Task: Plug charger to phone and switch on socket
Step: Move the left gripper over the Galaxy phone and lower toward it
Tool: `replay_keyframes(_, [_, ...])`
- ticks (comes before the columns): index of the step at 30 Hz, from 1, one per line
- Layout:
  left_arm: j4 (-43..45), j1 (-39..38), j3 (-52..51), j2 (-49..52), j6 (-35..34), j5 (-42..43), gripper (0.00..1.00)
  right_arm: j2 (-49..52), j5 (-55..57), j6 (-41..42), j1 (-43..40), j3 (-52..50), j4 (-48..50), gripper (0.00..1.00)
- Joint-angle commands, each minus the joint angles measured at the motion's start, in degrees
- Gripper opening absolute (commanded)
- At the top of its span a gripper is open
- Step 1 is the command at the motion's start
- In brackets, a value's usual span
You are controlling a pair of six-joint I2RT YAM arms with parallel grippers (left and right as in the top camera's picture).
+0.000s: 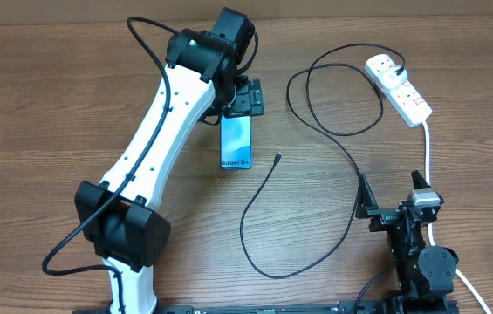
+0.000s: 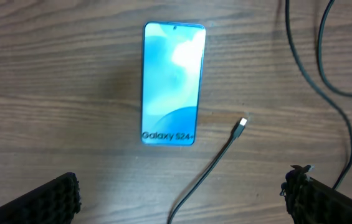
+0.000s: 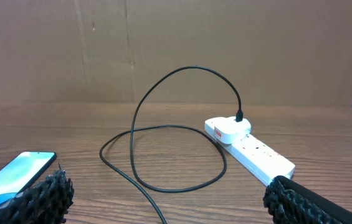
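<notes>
The phone (image 1: pixel 237 144) lies flat on the wooden table, blue screen up with "Galaxy" text at its near end; it also shows in the left wrist view (image 2: pixel 172 84) and the right wrist view (image 3: pixel 14 177). The charger's black cable (image 1: pixel 259 196) lies loose, its small connector tip (image 2: pixel 242 122) just right of the phone and apart from it. Its white plug (image 1: pixel 384 65) sits in the white socket strip (image 1: pixel 409 96) at the far right. My left gripper (image 1: pixel 244 100) hovers open above the phone. My right gripper (image 1: pixel 393 199) stands open near the front right.
The cable makes a wide loop (image 3: pixel 163 155) between the phone and the socket (image 3: pixel 256 155). A thick white cord (image 1: pixel 427 148) runs from the strip toward my right arm. A brown cardboard wall (image 3: pixel 176 50) stands behind the table.
</notes>
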Motion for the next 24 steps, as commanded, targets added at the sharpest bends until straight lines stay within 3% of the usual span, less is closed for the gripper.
replay_keyframes(1, [0.85, -0.02, 1.29, 1.68, -2.08, 0.79, 1.00, -0.50, 0.55, 0.15, 0.31, -0.59, 0.35, 1.00])
replay_keyframes(19, [3.34, -0.24, -0.07, 1.79, -1.92, -1.29, 1.00, -0.50, 0.55, 0.15, 0.31, -0.59, 0.35, 1.00])
replay_keyframes(24, [5.09, -0.48, -1.62, 1.88, 2.64, -1.51, 1.00, -0.50, 0.55, 0.17, 0.31, -0.59, 0.35, 1.00])
